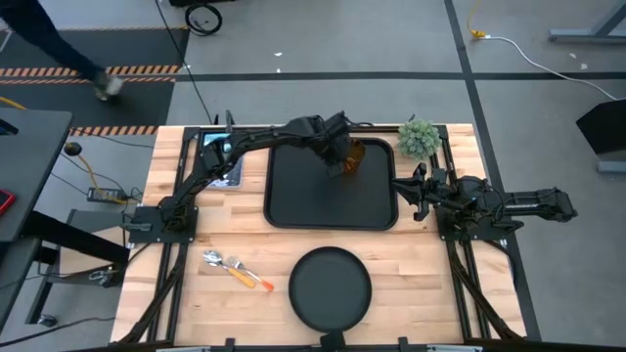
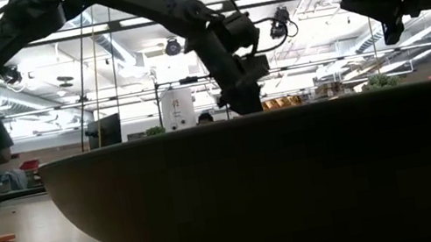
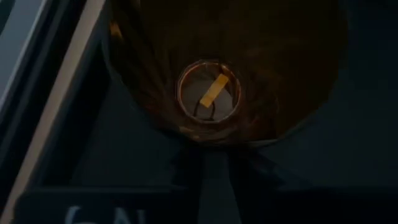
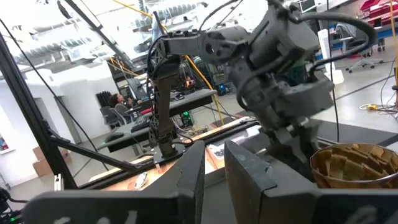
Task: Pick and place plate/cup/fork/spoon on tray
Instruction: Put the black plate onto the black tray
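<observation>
- left arm reaches across to the tray [image 1: 293, 200], far right corner; left end effector [image 1: 339, 161] clamped on the cup [image 1: 353, 153], over the tray.
- right end effector [image 1: 409, 192] waits beside the tray's right rim, fingers slightly apart, empty.

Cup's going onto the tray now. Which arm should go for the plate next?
Probably right. The left gripper is occupied over the tray at the cup. The right gripper waits at the tray's right edge, nothing visible in its jaws. The plate lies at the table's near edge, roughly central.
</observation>
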You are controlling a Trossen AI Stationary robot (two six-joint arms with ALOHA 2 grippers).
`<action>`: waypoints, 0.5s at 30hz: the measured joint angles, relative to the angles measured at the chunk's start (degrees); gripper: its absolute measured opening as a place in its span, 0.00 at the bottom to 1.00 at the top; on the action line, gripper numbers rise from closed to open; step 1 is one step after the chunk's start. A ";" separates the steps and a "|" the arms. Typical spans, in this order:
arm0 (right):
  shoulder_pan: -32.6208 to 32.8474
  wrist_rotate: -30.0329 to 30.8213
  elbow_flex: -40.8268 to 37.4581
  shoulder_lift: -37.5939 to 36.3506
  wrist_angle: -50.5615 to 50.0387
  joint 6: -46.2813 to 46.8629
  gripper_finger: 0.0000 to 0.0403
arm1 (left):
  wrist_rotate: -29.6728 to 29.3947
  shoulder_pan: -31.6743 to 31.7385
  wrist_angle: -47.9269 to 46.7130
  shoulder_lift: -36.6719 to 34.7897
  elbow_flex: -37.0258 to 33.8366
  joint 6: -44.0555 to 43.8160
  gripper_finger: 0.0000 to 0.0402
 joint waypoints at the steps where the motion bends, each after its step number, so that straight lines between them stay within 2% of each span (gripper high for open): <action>1: 0.01 0.00 0.00 0.00 0.01 -0.01 0.17 | -0.12 -0.08 1.02 0.00 -0.55 -0.30 0.20; 4: 0.02 0.00 0.00 0.00 0.01 0.01 0.17 | -1.52 -0.65 6.29 0.00 -2.65 -0.53 0.19; 9: 0.02 0.00 0.00 0.00 0.00 0.01 0.17 | -6.47 -1.97 9.64 0.03 -3.64 0.79 0.19; 15: 0.02 0.00 0.00 0.00 0.01 0.01 0.17 | -7.78 -3.28 11.76 0.02 -3.62 2.97 0.19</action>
